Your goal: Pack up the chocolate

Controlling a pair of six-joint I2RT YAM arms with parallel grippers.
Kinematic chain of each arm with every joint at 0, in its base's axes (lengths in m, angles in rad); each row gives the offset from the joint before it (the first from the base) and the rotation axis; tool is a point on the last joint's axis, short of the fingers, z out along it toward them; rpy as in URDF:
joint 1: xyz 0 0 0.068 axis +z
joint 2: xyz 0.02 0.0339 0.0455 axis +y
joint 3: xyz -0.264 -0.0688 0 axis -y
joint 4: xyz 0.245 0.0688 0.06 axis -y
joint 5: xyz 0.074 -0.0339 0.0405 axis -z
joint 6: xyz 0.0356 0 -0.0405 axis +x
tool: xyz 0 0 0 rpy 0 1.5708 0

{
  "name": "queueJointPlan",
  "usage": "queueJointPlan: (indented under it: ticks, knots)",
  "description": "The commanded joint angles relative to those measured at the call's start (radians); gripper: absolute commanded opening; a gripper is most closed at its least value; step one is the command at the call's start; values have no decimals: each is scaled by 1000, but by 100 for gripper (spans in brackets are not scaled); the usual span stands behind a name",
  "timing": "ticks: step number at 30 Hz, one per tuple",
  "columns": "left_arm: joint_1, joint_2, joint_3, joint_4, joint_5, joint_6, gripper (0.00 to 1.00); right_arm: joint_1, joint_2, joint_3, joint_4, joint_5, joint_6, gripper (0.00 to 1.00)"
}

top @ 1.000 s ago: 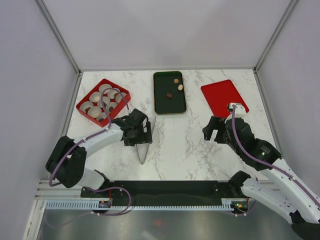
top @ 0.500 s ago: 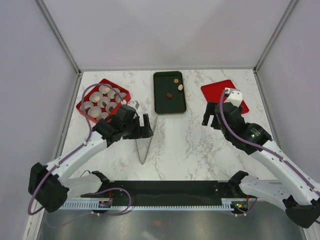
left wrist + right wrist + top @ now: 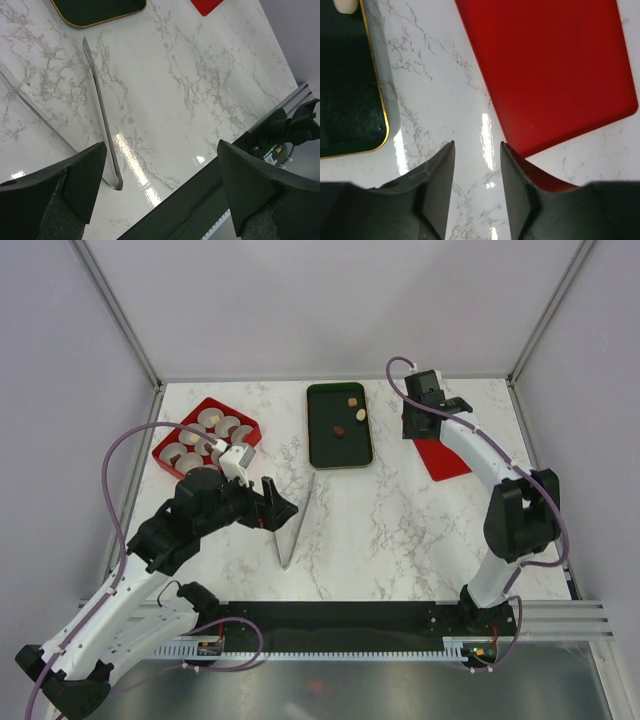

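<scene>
Three chocolates, a tan one [image 3: 352, 401], a cream one [image 3: 361, 414] and a dark brown one [image 3: 339, 430], lie on the black tray [image 3: 325, 448] at the back centre. The cream one shows at the top left corner of the right wrist view [image 3: 345, 5]. My left gripper [image 3: 276, 502] is wide open and empty, just left of the metal tongs [image 3: 296, 523], which lie flat on the table [image 3: 100, 115]. My right gripper [image 3: 414, 426] is open and empty, over bare marble between the tray [image 3: 350, 90] and the red lid [image 3: 555, 65].
A red box [image 3: 167, 440] of white paper cups [image 3: 189, 461] stands at the back left. The red lid [image 3: 447, 462] lies at the back right, partly under my right arm. Grey walls close in the table on three sides.
My right arm has swung far back, from the table's right middle to the lid's left edge. My left arm has pulled back and risen from the tongs, which stayed put.
</scene>
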Motion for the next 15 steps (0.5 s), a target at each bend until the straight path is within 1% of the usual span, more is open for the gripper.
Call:
queueJointPlan:
  ticks: [1,2,5,8,12,15]
  knots:
    - [-3,-22,-52,14,-17,49,100,-41,92,80,11,-95,-75,47]
    - [-3,-27,-60,16,1,51,100,-54,141,86,17,-102,-77,43]
    - [-2,-39,-77,3,50,97,99,-77,227,106,34,-108,-97,42]
    - [-3,-60,-77,2,60,104,98,-103,303,152,37,-123,-115,42]
    - [-3,-80,-83,6,35,104,98,-125,376,210,38,-148,-149,43]
    - [-3,-74,-88,5,17,104,99,-148,393,206,52,-149,-164,44]
